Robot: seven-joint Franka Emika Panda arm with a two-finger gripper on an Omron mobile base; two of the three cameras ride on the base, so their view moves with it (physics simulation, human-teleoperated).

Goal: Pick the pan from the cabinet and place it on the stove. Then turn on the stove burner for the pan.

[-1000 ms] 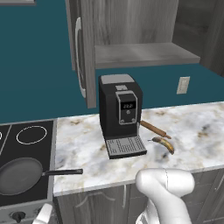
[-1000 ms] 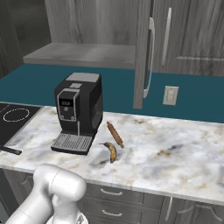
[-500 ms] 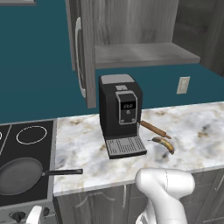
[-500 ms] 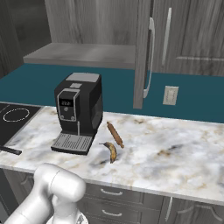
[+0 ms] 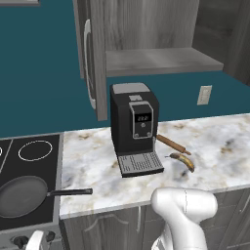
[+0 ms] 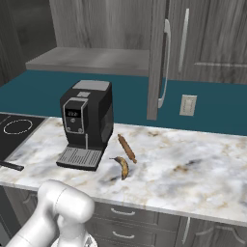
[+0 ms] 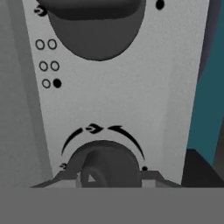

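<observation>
End effector [image 7: 109, 177] straddled a stove knob [image 7: 109, 164], jaws narrowed around it, contact unclear. Small, rigid and smooth, it probably needs a firm pinch across its sides. Pan [image 5: 19, 196] sat on the stove [image 5: 29, 171].

You see dark grey pan [image 5: 19, 196], black handle, on black glass stove [image 5: 29, 168] with thin white rings. Cabinet [image 5: 93, 58]: dark grey wood-grain, silver handles. Black coffee machine [image 5: 133, 124]. White-grey marbled counter [image 5: 215, 146]. Teal wall [image 5: 44, 73]. Ahead of pincer: light grey strip [image 7: 131, 87], dark knob [image 7: 107, 164].
</observation>
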